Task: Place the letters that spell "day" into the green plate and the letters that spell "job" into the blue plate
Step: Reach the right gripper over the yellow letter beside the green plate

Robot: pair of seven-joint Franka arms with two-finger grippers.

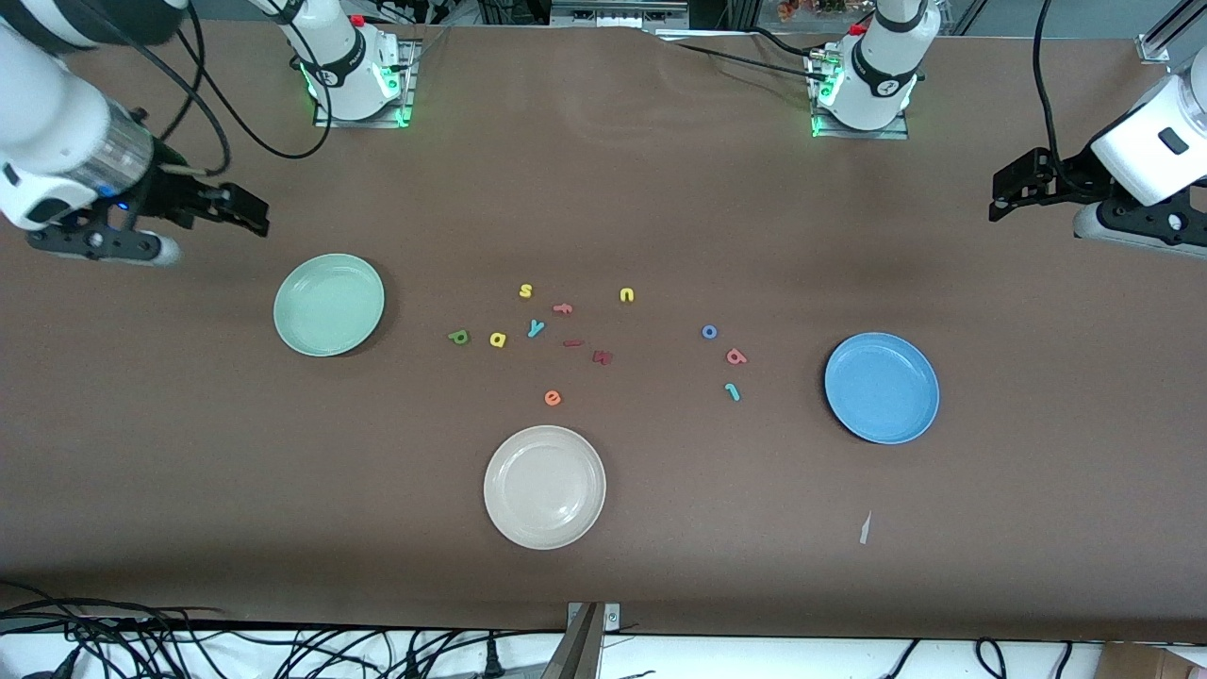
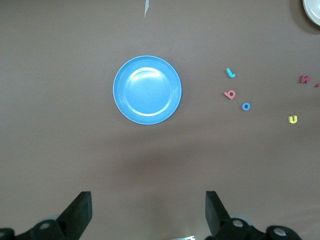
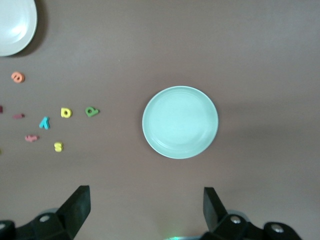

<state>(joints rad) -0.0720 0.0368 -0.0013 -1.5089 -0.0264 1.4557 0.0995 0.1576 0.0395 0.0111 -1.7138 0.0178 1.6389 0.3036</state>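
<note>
Brown table [image 1: 603, 189] holds tiny foam letters mid-table: green "a" [image 1: 458, 337], yellow "d" [image 1: 497, 339], blue "y" [image 1: 536, 328]. Left gripper [image 1: 1007, 195] and right gripper [image 1: 247, 211] hang wide open, empty, over its ends.

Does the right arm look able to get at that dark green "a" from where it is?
Probably yes: the right gripper is open, holding nothing, and the dark green "a" lies flat beside the green plate with nothing on it.
</note>
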